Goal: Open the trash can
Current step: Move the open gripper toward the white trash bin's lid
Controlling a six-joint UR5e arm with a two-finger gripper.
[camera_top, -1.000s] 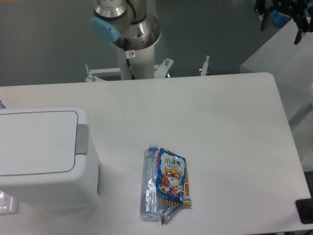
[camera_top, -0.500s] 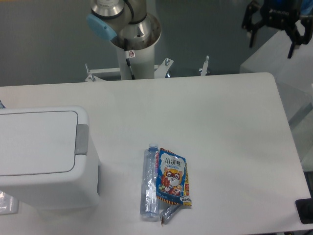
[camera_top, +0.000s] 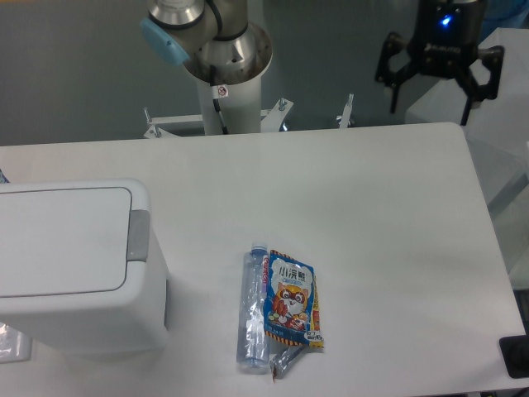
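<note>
The trash can point(camera_top: 74, 265) is a large white boxy bin at the table's left side, its flat lid down and a small grey latch tab point(camera_top: 138, 235) on its right edge. My gripper point(camera_top: 431, 106) hangs open at the top right, above the table's far right corner, far from the bin. Nothing sits between its black fingers point(camera_top: 393, 93).
A clear plastic bottle point(camera_top: 253, 308) lies near the front middle of the table, with a blue snack packet point(camera_top: 290, 302) beside it and a small silver wrapper point(camera_top: 285, 361) below. The arm's base column point(camera_top: 227, 74) stands behind the far edge. A dark object point(camera_top: 514, 356) sits at the front right corner.
The gripper has moved left and downward from the top right corner toward the table's far right edge, staying open. The bin and the items on the table have not moved.
</note>
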